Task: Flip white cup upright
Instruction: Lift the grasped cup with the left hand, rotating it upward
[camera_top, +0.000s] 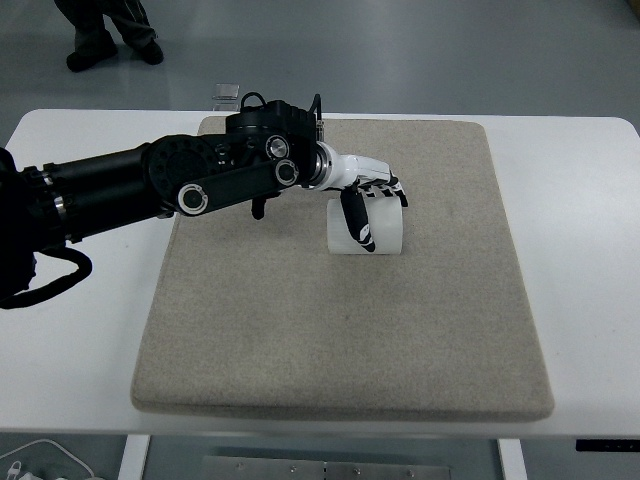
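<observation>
A white cup (384, 230) lies on its side on the beige mat (340, 330), a little above the mat's middle. My left arm reaches in from the left edge across the mat's upper part. Its white-and-black left hand (366, 205) is wrapped over the cup, thumb down the near side and fingers over the far top edge. The hand hides much of the cup, so I cannot tell which end is open. The right arm does not show.
The mat lies on a white table (580, 250). A small clear object (226, 95) sits at the table's far edge. A person's feet (110, 45) stand on the floor beyond the table at the upper left. A white cable (40, 462) lies at the lower left.
</observation>
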